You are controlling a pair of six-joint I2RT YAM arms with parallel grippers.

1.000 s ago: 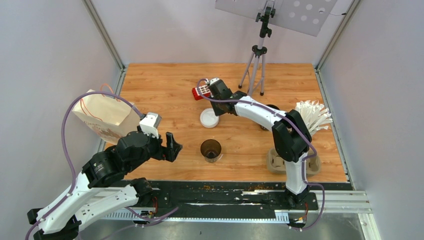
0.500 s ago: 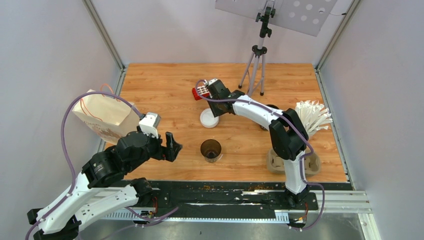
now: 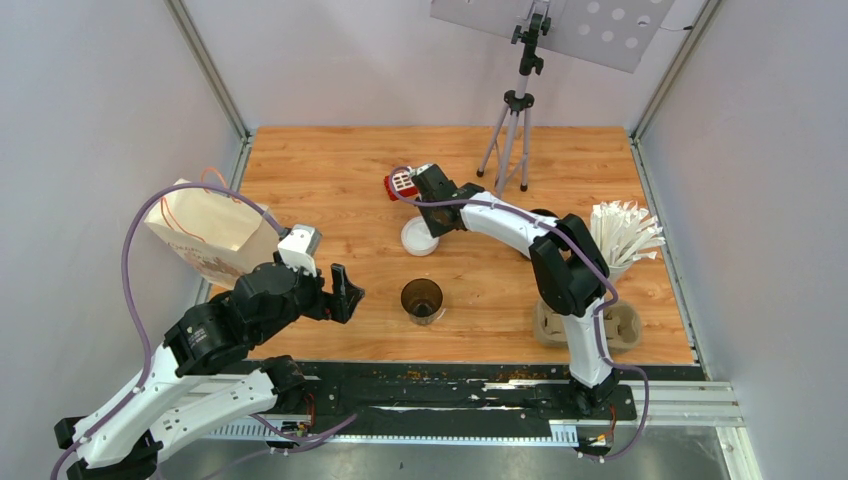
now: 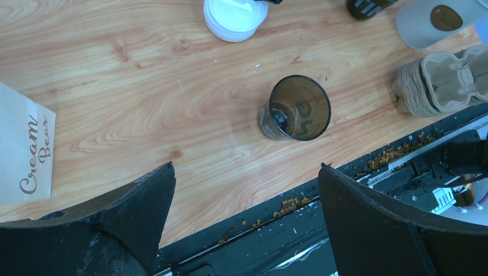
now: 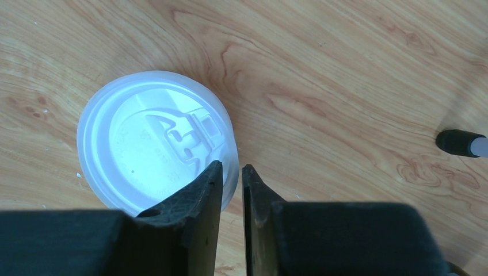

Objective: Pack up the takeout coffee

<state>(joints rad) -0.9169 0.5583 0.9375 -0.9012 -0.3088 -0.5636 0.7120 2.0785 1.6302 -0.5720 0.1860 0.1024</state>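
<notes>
One takeout coffee cup (image 3: 422, 298), dark and with no lid on it, stands upright near the table's front middle; it also shows in the left wrist view (image 4: 296, 108). A white lid (image 3: 419, 236) lies flat on the wood behind it. My right gripper (image 5: 232, 165) reaches down over the lid (image 5: 155, 141), its fingers drawn close together astride the lid's right rim. My left gripper (image 4: 246, 167) hangs wide open and empty above the front edge, left of the cup. A second dark cup (image 4: 368, 7) peeks in beside the right arm.
A paper bag (image 3: 210, 235) lies at the left. The grey-brown cup tray (image 3: 552, 322) sits front right, with a white cup of wrapped straws (image 3: 620, 235) behind it. A red object (image 3: 402, 184) and a tripod (image 3: 510, 130) stand at the back.
The right gripper has slid slightly left and down onto the lid, and its fingers have opened a little around the rim. The left arm has not moved.
</notes>
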